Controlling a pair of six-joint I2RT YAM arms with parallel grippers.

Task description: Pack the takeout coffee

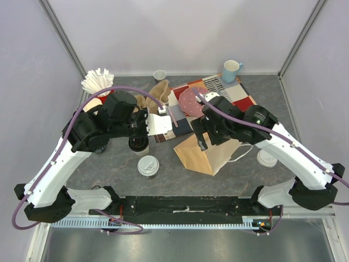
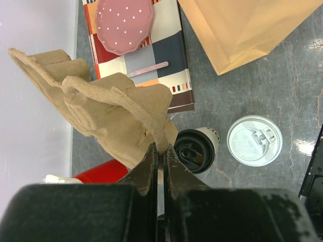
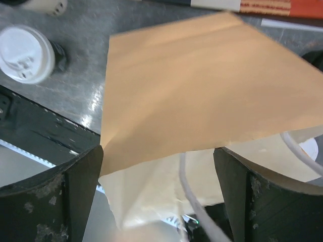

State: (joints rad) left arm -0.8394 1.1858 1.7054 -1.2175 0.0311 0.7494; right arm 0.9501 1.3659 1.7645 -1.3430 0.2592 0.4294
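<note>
Left gripper [image 2: 161,149] pinches the brown moulded-pulp carrier [image 2: 111,108], right gripper [image 3: 157,154] gapes empty over the tan paper bag [image 3: 202,85]; the cream-white paper cup with black lid [image 2: 197,148] and black paper cup with white lid [image 2: 254,140] stand together on the grey table [image 2: 282,85], likely light, crushable: grip mid-wall

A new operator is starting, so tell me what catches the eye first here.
The left gripper is shut on the rim of a pulp carrier, left of centre. The right gripper is open over a paper bag lying mid-table. Near the carrier stand the black-lid cup and the white-lid cup, neither of them held.
</note>
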